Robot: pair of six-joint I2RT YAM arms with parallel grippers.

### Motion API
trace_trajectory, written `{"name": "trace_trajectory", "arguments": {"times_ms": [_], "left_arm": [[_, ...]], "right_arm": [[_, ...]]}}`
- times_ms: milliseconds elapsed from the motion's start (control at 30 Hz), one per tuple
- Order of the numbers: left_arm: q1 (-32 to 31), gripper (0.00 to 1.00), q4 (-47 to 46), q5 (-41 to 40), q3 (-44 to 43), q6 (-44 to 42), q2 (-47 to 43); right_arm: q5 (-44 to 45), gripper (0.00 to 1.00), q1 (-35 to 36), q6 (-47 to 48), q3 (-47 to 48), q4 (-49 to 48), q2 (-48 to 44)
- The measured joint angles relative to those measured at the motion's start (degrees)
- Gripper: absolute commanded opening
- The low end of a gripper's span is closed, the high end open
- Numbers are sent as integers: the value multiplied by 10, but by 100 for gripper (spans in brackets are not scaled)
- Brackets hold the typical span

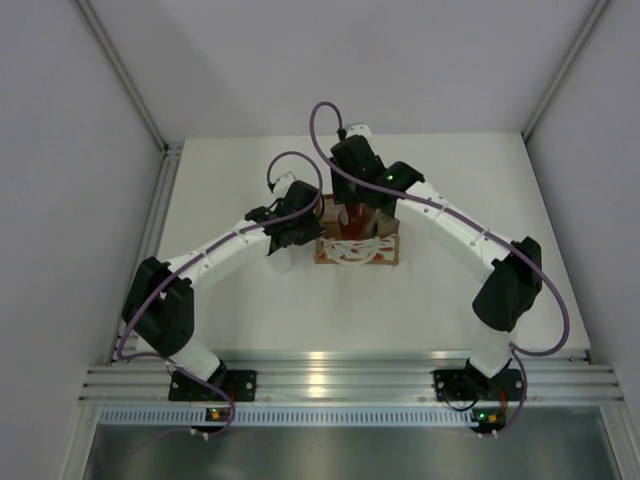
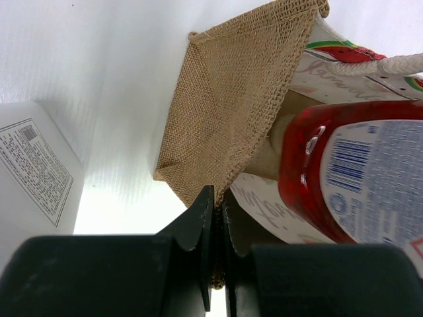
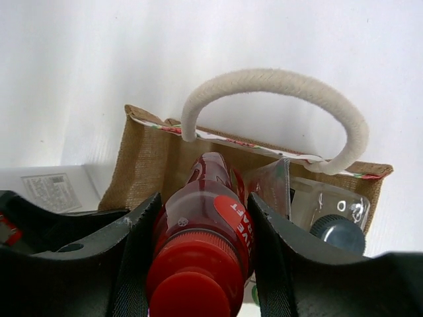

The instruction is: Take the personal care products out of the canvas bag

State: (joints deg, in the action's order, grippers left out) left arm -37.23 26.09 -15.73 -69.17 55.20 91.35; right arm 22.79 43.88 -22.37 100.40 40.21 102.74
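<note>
The left claw [image 2: 217, 195] was pressed together, pinching the burlap edge of the canvas bag [image 2: 231, 99]. The right claw [image 3: 203, 201] gripped the red bottle [image 3: 198, 264], which stood in the bag beside 1 grey-capped bottle [image 3: 338, 232]. The bag sat on the bench [image 1: 420, 310].

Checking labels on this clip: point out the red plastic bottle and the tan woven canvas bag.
red plastic bottle [image 3: 203, 201]: right wrist view, its shoulder.
tan woven canvas bag [image 2: 225, 112]: left wrist view, side panel.
</note>
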Motion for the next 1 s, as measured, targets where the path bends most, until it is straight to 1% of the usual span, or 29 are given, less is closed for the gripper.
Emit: {"name": "trace_trajectory", "arguments": {"times_ms": [167,433,700,867,1000], "left_arm": [[0,0,-2,-1,3,3,-2],[0,0,-5,-2,8,5,-5],[0,0,-7,-2,10,7,-6],[0,0,-7,-2,10,8,-6],[0,0,-7,-2,11,8,-6]], "right_arm": [[-2,0,0,17,58,33,-2],[-2,0,-2,39,117,82,-27],[-32,0,-30,55,169,127,-99],[-46,0,-106,62,161,133,-154],[-49,0,-175,74,96,122,-201]]}}
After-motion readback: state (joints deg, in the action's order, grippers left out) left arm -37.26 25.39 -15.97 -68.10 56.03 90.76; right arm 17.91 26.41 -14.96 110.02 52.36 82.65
